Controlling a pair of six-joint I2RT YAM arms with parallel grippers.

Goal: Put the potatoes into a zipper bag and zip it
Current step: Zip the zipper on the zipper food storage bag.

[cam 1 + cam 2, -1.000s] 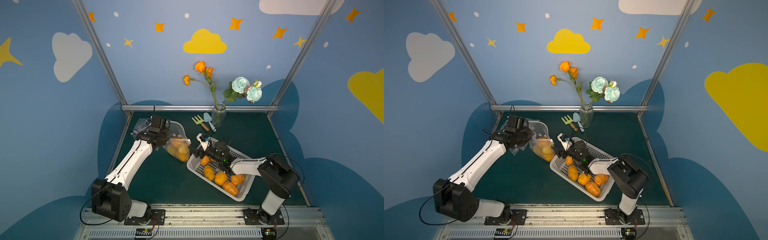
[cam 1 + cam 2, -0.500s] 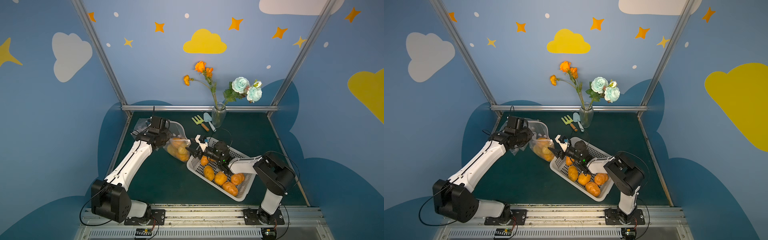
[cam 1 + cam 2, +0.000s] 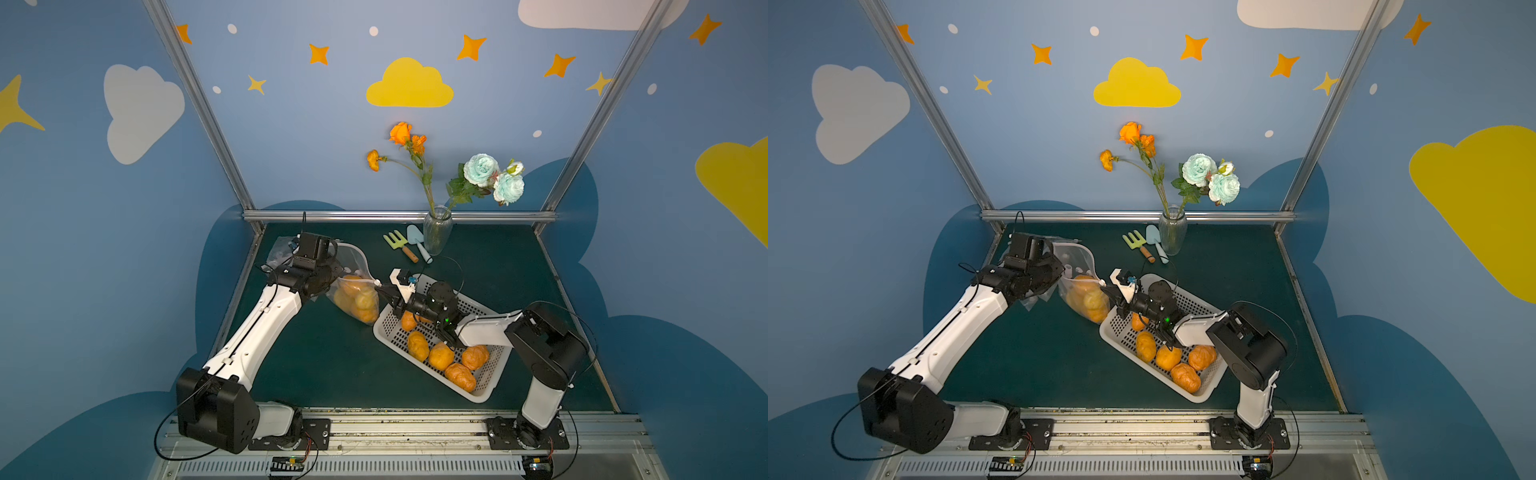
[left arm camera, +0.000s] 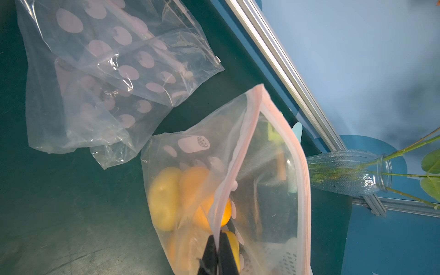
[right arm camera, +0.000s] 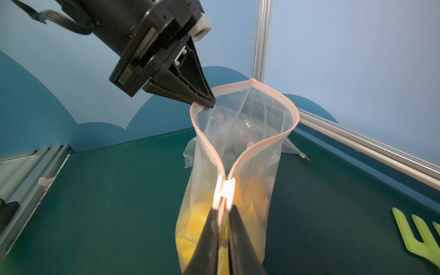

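Floppy, slick zipper bag point(image 5: 250, 147) is sagging under heavy-looking potatoes point(image 4: 166, 197); left pincer point(image 5: 206, 104) is pinching its rim point(image 5: 294, 114), right pincer point(image 5: 223, 209) is clamping the slider point(image 5: 225, 189), best handle imo.

Both closed: left gripper point(image 5: 207, 105), reaching 1 o'clock, pinches clear plastic zipper bag point(image 5: 250, 147) rim; right gripper point(image 5: 223, 210), reaching 10 o'clock, clamps white slider point(image 5: 225, 188).

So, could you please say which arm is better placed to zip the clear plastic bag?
Probably right: the right pincer is shut on the white zipper slider, while the left pincer holds the pink-rimmed plastic bag open.
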